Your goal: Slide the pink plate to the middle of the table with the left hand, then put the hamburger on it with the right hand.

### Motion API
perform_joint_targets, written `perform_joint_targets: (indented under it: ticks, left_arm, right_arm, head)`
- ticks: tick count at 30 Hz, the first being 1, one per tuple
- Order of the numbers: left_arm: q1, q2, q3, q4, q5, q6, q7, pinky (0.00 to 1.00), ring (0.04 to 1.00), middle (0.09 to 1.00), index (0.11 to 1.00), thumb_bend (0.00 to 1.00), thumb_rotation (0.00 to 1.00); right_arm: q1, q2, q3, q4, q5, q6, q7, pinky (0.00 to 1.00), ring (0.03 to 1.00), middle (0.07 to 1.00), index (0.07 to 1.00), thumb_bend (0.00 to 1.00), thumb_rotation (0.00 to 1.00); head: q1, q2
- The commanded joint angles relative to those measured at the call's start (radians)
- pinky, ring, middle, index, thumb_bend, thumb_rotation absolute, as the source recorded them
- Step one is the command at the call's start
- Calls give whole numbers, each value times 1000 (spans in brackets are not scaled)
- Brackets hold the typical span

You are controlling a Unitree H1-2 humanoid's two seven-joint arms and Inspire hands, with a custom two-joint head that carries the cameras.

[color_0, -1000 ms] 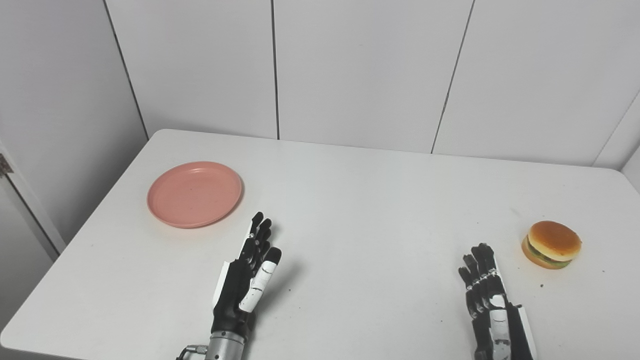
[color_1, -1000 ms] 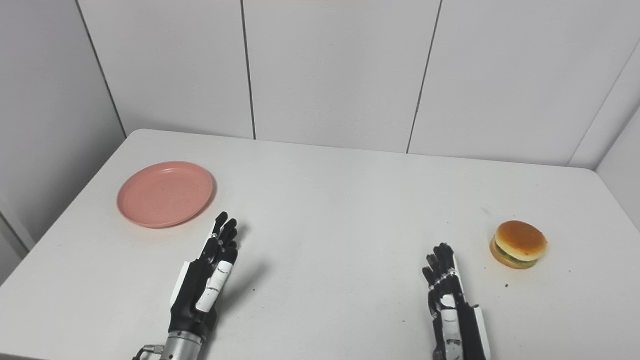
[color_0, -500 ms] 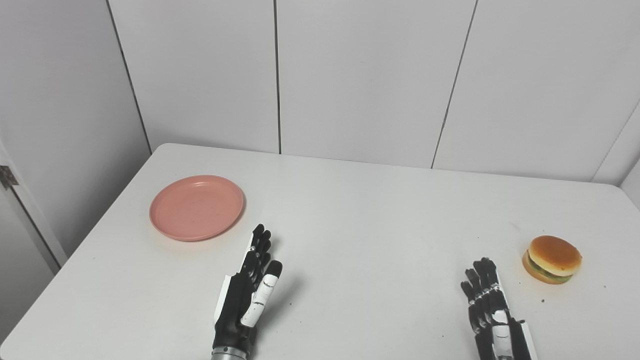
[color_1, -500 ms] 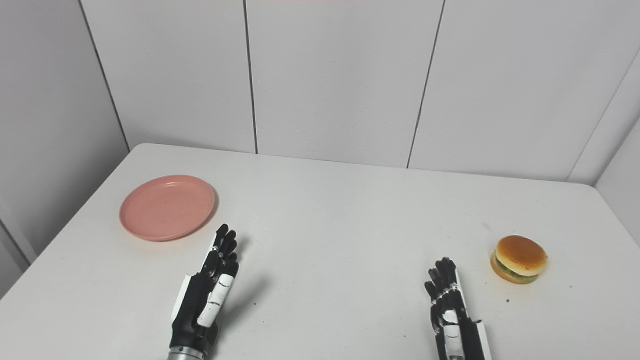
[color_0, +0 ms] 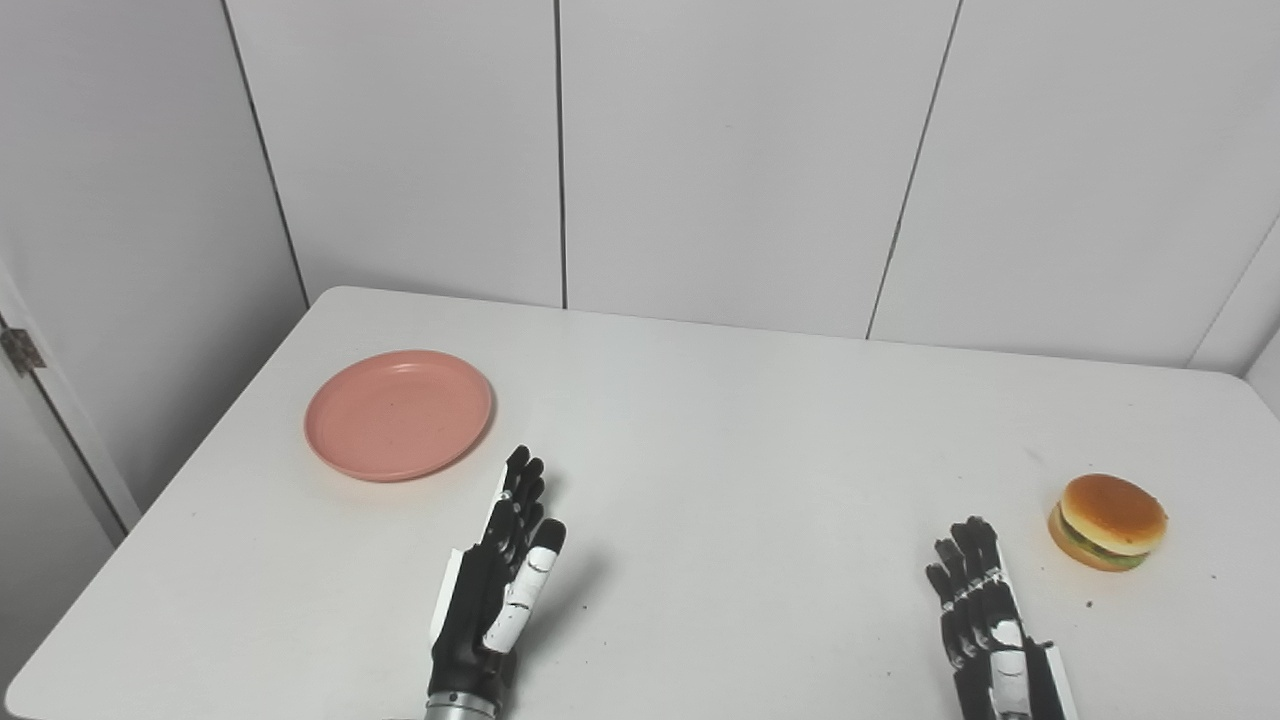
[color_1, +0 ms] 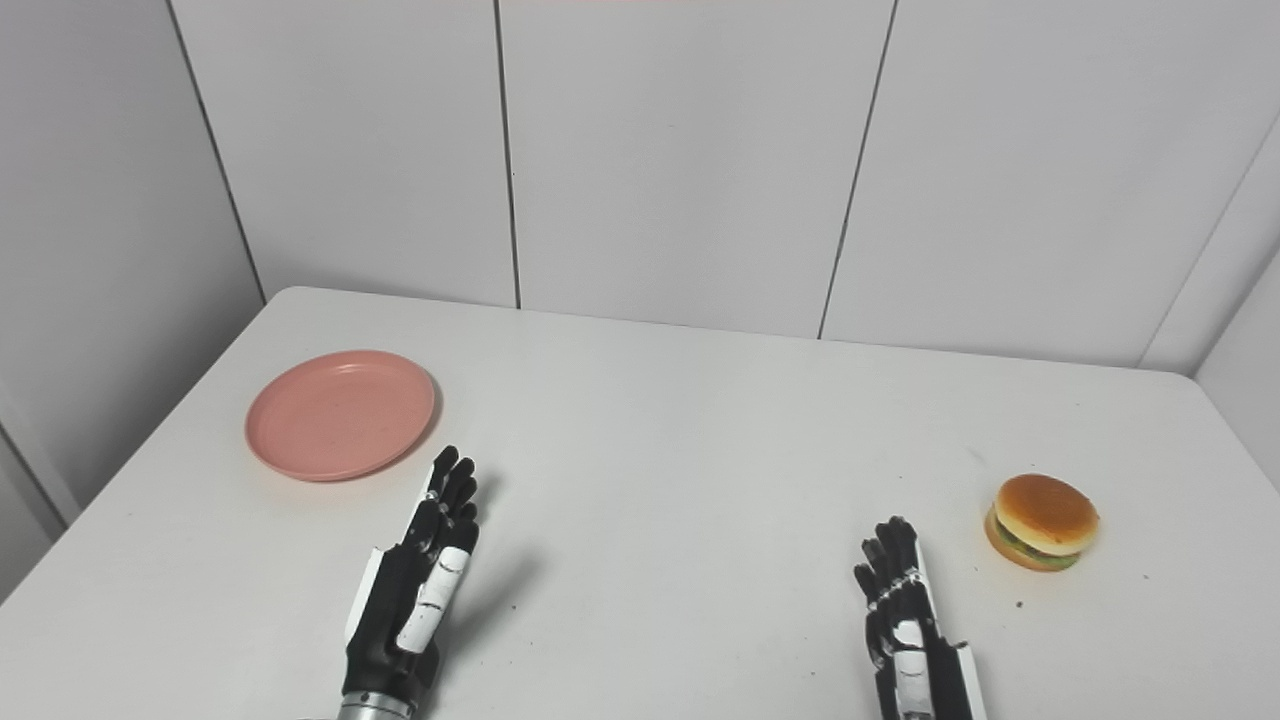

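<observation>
Left eye view: pink plate (color_0: pixel 399 414) is being seen lying flat on the white table (color_0: pixel 720 420), far left side, well off the middle, nothing on it. Left hand (color_0: pixel 495 585) is being held just right of and nearer than the plate, not touching it, fingers (color_0: pixel 522 482) stretched straight and close together, released, nothing being grasped. Table middle is being crossed only by the hand's shadow. Right hand (color_0: pixel 985 620) is being held low at the near right, fingers extended, released, nothing held. Hamburger (color_0: pixel 1107 508) is being seen sitting on the table just right of and beyond that hand, apart from it
</observation>
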Motion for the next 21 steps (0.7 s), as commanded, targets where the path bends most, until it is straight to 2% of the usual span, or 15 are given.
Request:
perform_joint_targets:
  ticks: [1,3,6,10,15,19,21]
  left_arm:
    - [-43,-4,4,4,-2,12,8,1000,984,979,1000,776,781]
    - [-77,10,18,-14,1,11,12,1000,973,976,993,793,789]
    - [-144,39,48,-31,38,-25,34,990,952,964,976,826,801]
    - [-215,68,84,-44,71,-54,57,943,921,942,956,831,797]
    - [-315,118,129,-37,48,-69,61,924,904,919,915,820,801]
    - [-383,171,156,-5,3,-89,47,931,897,910,889,868,792]
    - [-412,191,167,-5,-8,-85,43,904,890,906,873,887,784]
  right_arm:
    - [-25,-27,-22,104,-14,19,-26,1000,1000,1000,977,749,928]
    - [-26,-25,-21,107,-18,16,-30,1000,1000,998,972,754,924]
    - [-25,-22,-21,106,-18,13,-35,1000,1000,995,967,770,912]
    - [-20,-19,-18,98,-16,13,-35,1000,1000,997,970,775,903]
    - [-15,-23,-15,87,-15,18,-37,1000,1000,997,969,774,898]
    - [-16,-23,-14,90,-13,17,-38,1000,1000,995,966,775,895]
    - [-18,-23,-14,94,-17,14,-40,1000,1000,994,964,777,902]
  head:
    - [0,0]
    - [-2,0]
    - [-6,-2]
    - [-12,0]
    - [-16,5]
    - [-11,3]
    - [-10,3]
